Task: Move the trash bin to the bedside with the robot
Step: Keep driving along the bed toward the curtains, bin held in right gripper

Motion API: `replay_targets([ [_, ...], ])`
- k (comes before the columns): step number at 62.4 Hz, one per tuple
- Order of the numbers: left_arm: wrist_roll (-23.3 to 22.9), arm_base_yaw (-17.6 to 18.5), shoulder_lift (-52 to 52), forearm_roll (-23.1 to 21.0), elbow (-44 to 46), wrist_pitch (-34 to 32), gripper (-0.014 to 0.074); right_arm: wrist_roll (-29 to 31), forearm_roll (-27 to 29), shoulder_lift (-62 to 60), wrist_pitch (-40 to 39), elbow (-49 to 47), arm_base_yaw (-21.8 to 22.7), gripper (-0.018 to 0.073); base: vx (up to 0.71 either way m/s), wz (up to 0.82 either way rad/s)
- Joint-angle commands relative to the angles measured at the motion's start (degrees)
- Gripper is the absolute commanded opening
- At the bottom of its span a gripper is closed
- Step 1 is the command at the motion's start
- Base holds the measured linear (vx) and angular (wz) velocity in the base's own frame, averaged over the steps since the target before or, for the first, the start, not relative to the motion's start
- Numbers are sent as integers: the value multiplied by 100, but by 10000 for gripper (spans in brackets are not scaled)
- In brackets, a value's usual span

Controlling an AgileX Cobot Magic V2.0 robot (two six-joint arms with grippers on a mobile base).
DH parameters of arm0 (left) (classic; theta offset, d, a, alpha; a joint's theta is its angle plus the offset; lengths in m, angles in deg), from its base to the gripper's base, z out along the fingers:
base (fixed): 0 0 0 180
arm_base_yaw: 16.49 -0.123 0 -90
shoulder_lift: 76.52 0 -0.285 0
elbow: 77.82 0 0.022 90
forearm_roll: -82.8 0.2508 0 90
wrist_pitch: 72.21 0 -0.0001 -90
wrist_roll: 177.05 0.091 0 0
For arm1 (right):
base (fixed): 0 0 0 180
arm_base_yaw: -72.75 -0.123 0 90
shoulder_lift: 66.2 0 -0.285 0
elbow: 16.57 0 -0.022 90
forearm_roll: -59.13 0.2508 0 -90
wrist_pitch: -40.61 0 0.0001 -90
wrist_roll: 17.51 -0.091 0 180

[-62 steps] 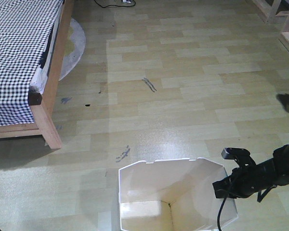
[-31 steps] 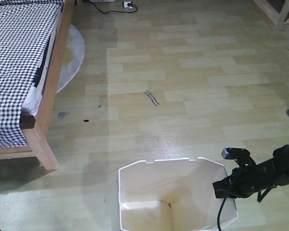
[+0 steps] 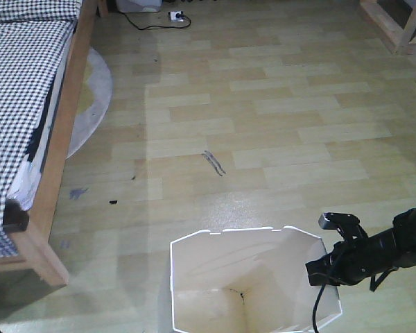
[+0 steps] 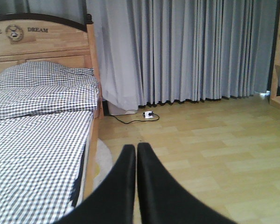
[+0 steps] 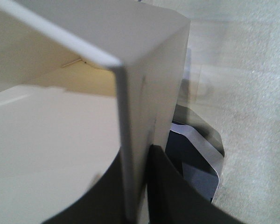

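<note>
The white trash bin (image 3: 215, 277) with its angular rim stands at the bottom centre of the front view. My right gripper (image 3: 317, 272) is shut on the bin's right wall, one finger inside and one outside. The right wrist view shows the thin wall (image 5: 144, 93) pinched between my black fingers (image 5: 170, 191). The bed (image 3: 17, 90), with a light wooden frame and checked bedding, lies at the left; it also shows in the left wrist view (image 4: 37, 140). My left gripper (image 4: 136, 149) is shut and empty, held in the air facing the bed and curtains.
A round grey rug (image 3: 90, 97) lies by the bed. A power strip with a black cable (image 3: 173, 16) lies at the far wall, below grey curtains (image 4: 191, 46). A wooden furniture frame (image 3: 395, 24) stands at the far right. Dark scuffs (image 3: 213, 162) mark the floor.
The whole view has advanced: the bed, its post and the floor marks have slid left and down in the frame. The bin and my right gripper hold the same place in the view.
</note>
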Motion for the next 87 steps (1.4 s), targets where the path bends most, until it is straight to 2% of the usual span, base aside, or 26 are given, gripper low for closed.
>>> replay_targets([
  [1,-79,35,79,-54,-67,-427,-6,5,12,-362,1286,-8,19,-5,35,-12],
  [87,-79,35,79,-54,-67,-427,-6,5,12,-362,1286,-8,19,-5,34,1],
])
